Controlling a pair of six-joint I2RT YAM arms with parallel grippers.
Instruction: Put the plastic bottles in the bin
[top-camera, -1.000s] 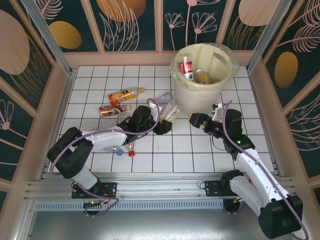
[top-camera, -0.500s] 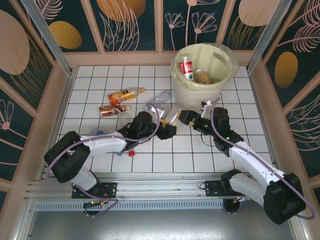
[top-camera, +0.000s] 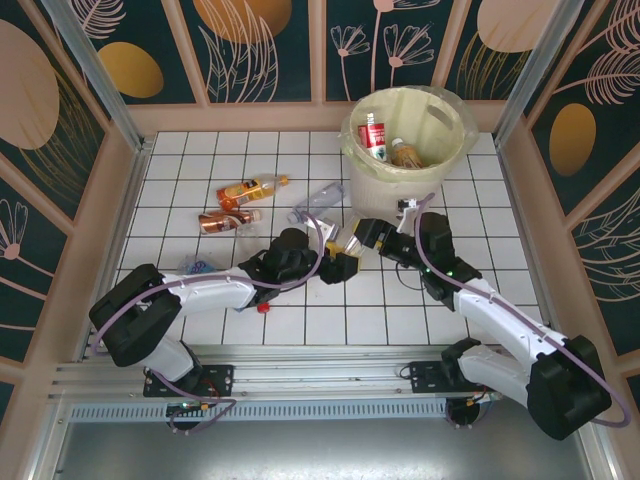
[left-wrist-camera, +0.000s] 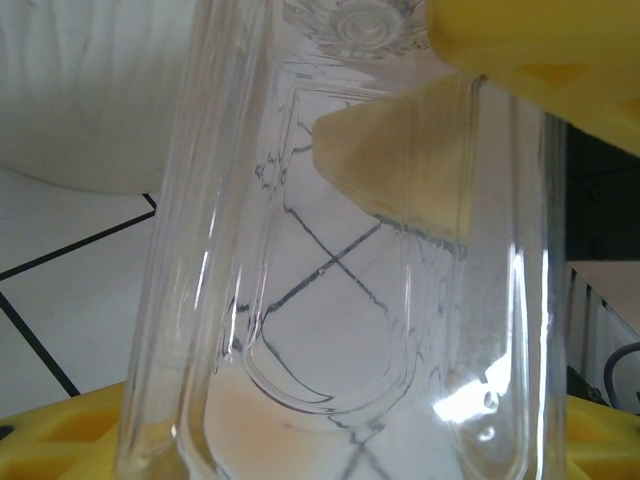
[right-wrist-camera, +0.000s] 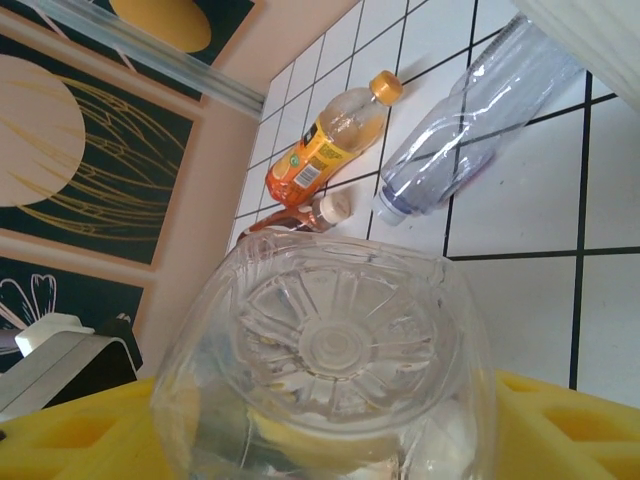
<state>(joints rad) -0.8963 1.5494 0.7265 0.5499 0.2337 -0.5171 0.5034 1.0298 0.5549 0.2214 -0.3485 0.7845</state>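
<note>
Left gripper (top-camera: 342, 258): jaws partly closed and clamped on a clear bottle (left-wrist-camera: 340, 300), a yellow pad on either side of its body. To its left on the tiles lie an orange-label bottle (top-camera: 248, 188), a brown bottle (top-camera: 222, 221) and, nearer the middle, an empty see-through bottle (top-camera: 318, 200), all waiting. Held bottle hangs mid-table, just near-left of the bin. Right gripper (top-camera: 362, 236) meets it from the right, pads still part open around the base end, not yet closed on it. Reads as a handover, left to right. Bin (top-camera: 410, 190) is at far right with two bottles inside. Next: right closes, left lets go, right lifts clear of the rim and drops. Thin wall, end grip, so slip risk.
</note>
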